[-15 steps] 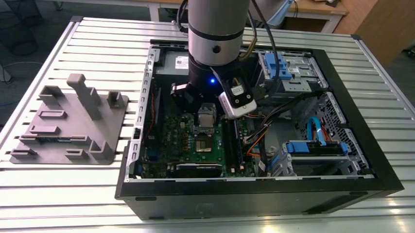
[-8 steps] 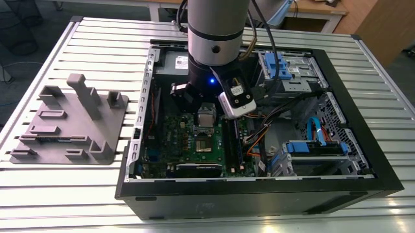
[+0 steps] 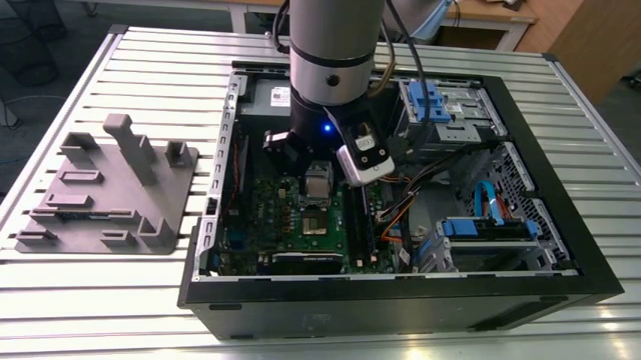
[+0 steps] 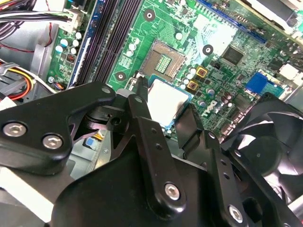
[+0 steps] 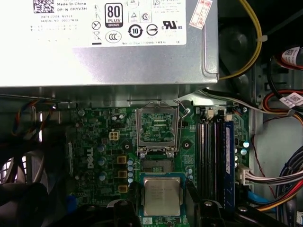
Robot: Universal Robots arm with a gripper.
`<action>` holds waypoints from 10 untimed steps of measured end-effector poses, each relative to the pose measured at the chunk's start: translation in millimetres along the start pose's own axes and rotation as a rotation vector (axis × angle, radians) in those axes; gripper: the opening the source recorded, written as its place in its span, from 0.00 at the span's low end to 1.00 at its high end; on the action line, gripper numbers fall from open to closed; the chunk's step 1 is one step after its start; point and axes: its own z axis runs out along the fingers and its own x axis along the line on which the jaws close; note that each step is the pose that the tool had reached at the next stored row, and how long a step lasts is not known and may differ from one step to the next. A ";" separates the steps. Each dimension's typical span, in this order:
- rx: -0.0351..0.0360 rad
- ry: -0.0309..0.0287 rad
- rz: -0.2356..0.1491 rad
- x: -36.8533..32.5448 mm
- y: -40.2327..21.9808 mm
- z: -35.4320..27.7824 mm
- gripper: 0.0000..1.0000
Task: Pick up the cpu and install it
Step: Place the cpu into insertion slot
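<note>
Inside the computer case [image 3: 401, 292] the hand [image 5: 164, 208] grips the cpu [image 5: 162, 191] by two edges, just beside the open socket [image 4: 163, 59] — not over it. Carrying step, I judge; seating calls for squaring it above the socket.

Look: the cpu [image 5: 162, 196] was a small thin square chip with a shiny silver-grey metal top and a paler greenish rim.
Grip: my gripper [image 4: 166, 106] clasped it at two opposite edges, one black finger on each.
Pose: it lay flat, metal top facing up, in both wrist views.
Place: it sat over the green motherboard [image 5: 94, 142], just beside the open metal-framed socket with a dark centre [image 5: 156, 165], not in it.
</note>
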 end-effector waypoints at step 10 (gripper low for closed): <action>0.0003 0.0001 0.000 0.4 0.2 10.4 0.47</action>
